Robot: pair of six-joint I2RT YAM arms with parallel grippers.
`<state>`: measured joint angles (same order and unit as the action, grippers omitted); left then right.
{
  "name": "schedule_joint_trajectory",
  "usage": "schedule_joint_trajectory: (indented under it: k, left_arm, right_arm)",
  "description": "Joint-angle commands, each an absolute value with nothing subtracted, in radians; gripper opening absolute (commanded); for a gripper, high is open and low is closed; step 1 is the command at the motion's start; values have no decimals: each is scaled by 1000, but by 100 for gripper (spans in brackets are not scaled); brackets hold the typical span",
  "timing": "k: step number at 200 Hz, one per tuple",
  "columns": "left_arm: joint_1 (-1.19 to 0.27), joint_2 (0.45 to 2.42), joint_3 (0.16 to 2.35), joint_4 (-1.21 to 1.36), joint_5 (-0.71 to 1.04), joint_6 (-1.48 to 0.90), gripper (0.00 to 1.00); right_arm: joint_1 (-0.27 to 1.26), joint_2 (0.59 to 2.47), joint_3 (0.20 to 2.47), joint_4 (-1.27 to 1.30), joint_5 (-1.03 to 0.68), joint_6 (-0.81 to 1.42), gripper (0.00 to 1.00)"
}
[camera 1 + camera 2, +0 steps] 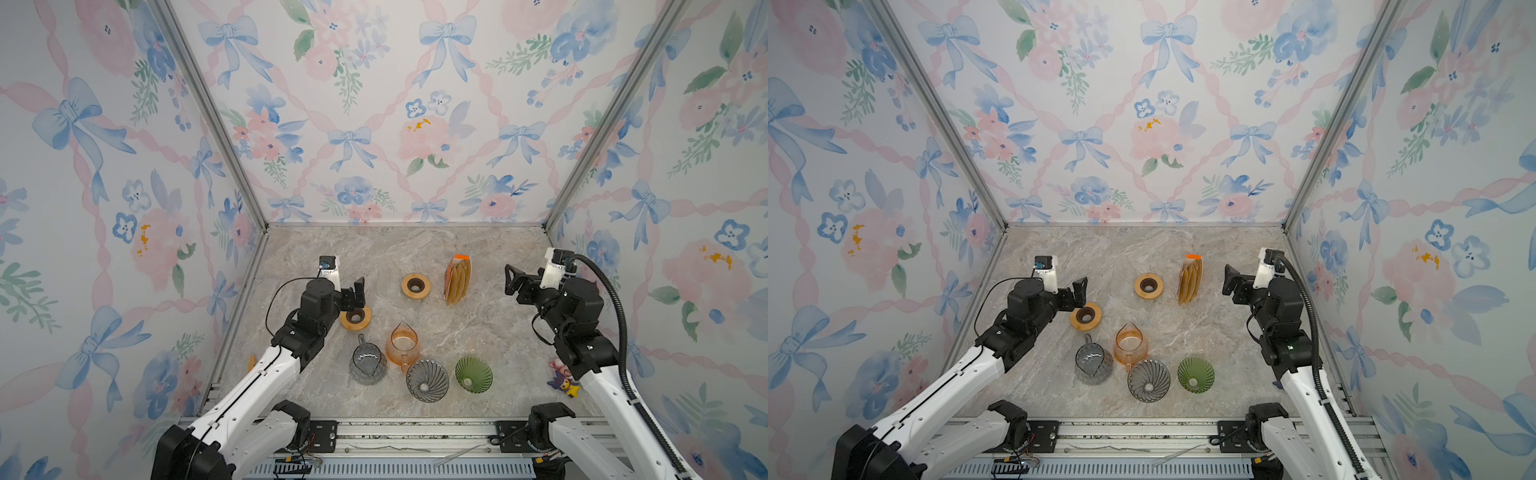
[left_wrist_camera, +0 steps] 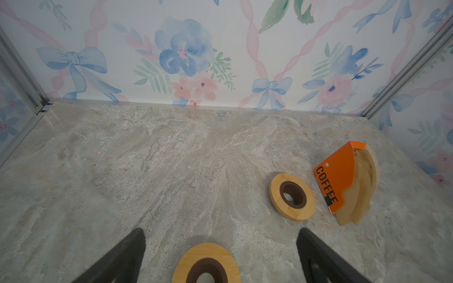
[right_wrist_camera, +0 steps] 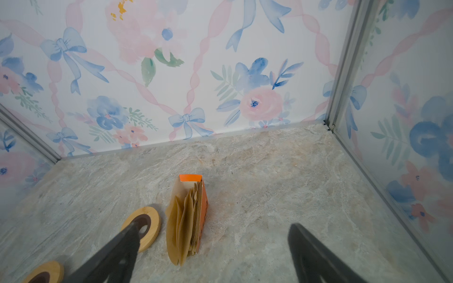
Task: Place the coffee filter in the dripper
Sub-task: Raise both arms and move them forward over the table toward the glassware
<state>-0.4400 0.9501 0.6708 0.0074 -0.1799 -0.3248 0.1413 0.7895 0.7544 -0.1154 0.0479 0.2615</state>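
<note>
Right wrist view shows the filter pack standing upright at lower centre, ahead of the right gripper, whose jaws are spread wide and empty. In a top view the pack's long axis runs up-down the frame, just left of that gripper. The left gripper, likewise spread and empty, sits farther off. At lower centre wait 2 candidates, the grey dripper and the green dripper.
</note>
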Motion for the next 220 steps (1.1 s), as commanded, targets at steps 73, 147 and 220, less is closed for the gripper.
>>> schedule_joint_trajectory:
  k: [73, 147, 220]
  left_arm:
    - [-472, 789, 792, -328, 130, -351, 98]
    - [-501, 743, 767, -325, 211, -329, 98]
    - [-524, 671, 773, -332, 260, -330, 98]
  right_arm:
    - [384, 822, 788, -425, 72, 413, 96]
    - [802, 930, 818, -591, 174, 502, 81]
    - [972, 1239, 994, -618, 235, 687, 59]
